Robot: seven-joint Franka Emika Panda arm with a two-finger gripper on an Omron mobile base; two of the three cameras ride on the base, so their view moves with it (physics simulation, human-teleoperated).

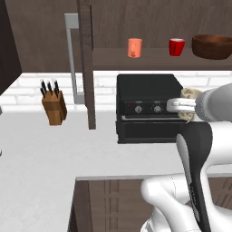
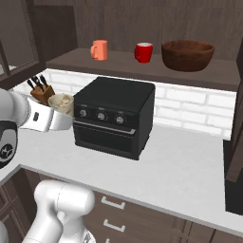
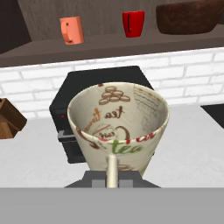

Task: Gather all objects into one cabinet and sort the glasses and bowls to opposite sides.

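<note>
While the gripper [image 3: 112, 177] pinches the cream mug [image 3: 119, 127] (by its handle), it hangs before the toaster oven [image 2: 114, 117]

The white arm [image 1: 195, 149] rises from its rounded base and bends at a dark elbow joint; its forearm [image 2: 40, 118] reaches forward at about chest height, roughly level; the gripper [image 3: 112, 177] is clamped tight on the handle of the cream mug [image 3: 118, 127], held mouth toward the hand camera; in the right base view the mug sits at the wrist's far end.
</note>
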